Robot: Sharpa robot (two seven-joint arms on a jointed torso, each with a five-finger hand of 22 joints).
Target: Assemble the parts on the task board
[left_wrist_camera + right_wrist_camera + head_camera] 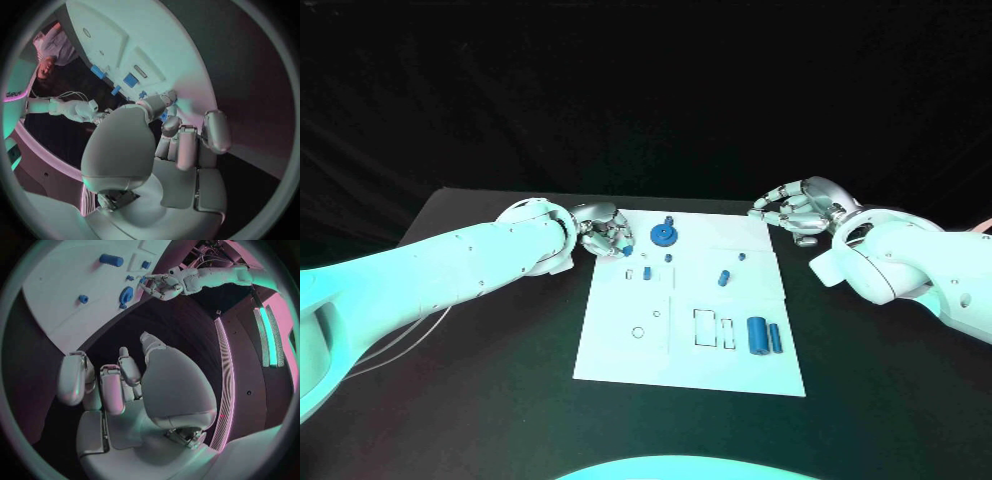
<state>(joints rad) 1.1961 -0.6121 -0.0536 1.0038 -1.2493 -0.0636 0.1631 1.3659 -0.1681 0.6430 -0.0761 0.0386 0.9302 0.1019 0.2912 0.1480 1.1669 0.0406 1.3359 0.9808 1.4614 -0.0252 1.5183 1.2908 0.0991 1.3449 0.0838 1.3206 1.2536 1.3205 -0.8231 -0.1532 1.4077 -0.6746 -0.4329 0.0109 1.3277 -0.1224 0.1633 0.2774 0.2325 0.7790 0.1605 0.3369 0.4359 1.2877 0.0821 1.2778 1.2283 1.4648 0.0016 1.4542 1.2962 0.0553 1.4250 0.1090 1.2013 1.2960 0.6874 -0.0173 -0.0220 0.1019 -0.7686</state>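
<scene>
Head view shows the white task board point(689, 345) lying in the middle of the black tabletop point(473, 380). Small blue parts sit on it: a round disc-shaped part point(666, 236) near its far edge, a small peg point(724, 277) toward the middle, a tiny peg point(649, 271) left of that, and two cylinders lying point(764, 334) side by side near the board's right edge, beside two rectangular outlines. A small ring outline lies on the board's left half.

At the far left corner of the board, the left hand point(600, 230) hovers just beside the disc-shaped part, its fingers curled inward; whether it pinches anything I cannot tell. The left wrist view shows the same hand point(181, 145) with fingers bent together above the board's edge.

Beyond the board's far right corner, the right hand point(800, 207) hangs over bare tabletop, fingers loosely curled yet apart, holding nothing. The right wrist view shows that hand point(119, 385) away from the board.
</scene>
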